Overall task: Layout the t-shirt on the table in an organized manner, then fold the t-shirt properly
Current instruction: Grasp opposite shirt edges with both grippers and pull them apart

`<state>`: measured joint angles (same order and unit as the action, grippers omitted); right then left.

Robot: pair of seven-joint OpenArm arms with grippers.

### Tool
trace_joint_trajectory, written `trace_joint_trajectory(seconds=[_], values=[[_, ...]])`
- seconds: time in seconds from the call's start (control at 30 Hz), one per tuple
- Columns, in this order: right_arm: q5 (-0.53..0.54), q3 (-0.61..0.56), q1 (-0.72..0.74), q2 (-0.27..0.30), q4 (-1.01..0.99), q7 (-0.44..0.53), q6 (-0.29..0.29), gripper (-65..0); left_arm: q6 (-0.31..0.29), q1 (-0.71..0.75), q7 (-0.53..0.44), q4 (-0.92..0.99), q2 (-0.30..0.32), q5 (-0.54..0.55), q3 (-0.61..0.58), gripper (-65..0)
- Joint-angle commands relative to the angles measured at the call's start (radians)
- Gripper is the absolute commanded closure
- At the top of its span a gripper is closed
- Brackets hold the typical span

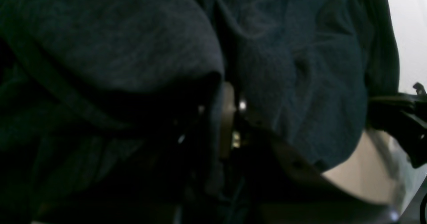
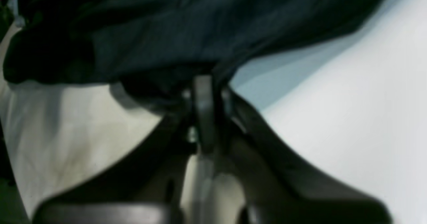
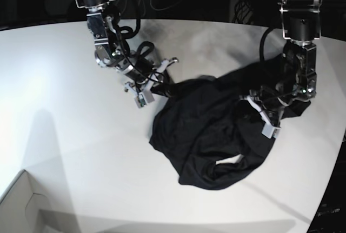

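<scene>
Two grippers pinch t-shirt (image 3: 211,135), crumpled heap on table (image 3: 65,98), right of centre in base view. Right gripper (image 3: 159,84) clamps heap's upper-left edge; left gripper (image 3: 265,108) clamps opposite side. Cloth bunched between them; long axis unclear.

Dim, blurred wrist views of dark cloth; bright overhead base view, glare and soft shadows on the desk (image 3: 54,108).
</scene>
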<state>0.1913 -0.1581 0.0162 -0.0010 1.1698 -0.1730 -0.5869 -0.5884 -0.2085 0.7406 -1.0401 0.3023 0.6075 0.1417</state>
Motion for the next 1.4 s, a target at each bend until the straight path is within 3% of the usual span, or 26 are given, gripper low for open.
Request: trace_joint_trajectory(seconds=[0.0, 0.1, 0.3, 0.57, 0.73, 0.87, 1.07, 1.27, 1.37], values=[[0.006, 0.004, 0.017, 0.011, 0.019, 0.01, -0.008, 0.0, 0.0, -0.01, 0.027, -0.009, 0.016, -0.022, 0.002, -0.1], [0.012, 0.024, 0.008, 0.068, 0.068, 0.01, -0.008, 0.0, 0.0, -0.007, 0.027, -0.042, 0.027, -0.022, 0.052, -0.1], [0.014, 0.124, -0.037, 0.118, 0.244, 0.008, -0.008, 0.0, 0.0, -0.006, 0.029, -0.174, 0.028, -0.022, 0.167, -0.1], [0.014, 0.309, -0.065, 0.135, 0.384, 0.005, -0.012, 0.0, 0.0, -0.027, 0.018, -0.21, 0.036, -0.031, 0.378, -0.4], [0.015, 0.4, -0.055, 0.147, 0.434, -0.081, -0.014, 0.0, 0.0, -0.095, 0.015, -0.197, 0.071, -0.05, 0.418, -0.4], [0.015, 0.444, -0.057, 0.149, 0.465, -0.107, -0.014, 0.0, 0.002, -0.197, -0.006, -0.127, 0.076, -0.114, 0.421, -0.4], [0.015, 0.501, -0.089, 0.172, 0.465, -0.107, -0.014, 0.0, 0.002, -0.363, -0.145, 0.102, 0.068, -0.251, 0.416, -0.4], [0.015, 0.555, -0.109, 0.186, 0.465, -0.107, -0.014, 0.0, 0.002, -0.477, -0.241, 0.312, 0.068, -0.318, 0.416, -0.7], [0.015, 0.562, -0.111, 0.186, 0.465, -0.107, -0.014, 0.0, 0.002, -0.5, -0.264, 0.36, 0.068, -0.34, 0.407, -7.2]])
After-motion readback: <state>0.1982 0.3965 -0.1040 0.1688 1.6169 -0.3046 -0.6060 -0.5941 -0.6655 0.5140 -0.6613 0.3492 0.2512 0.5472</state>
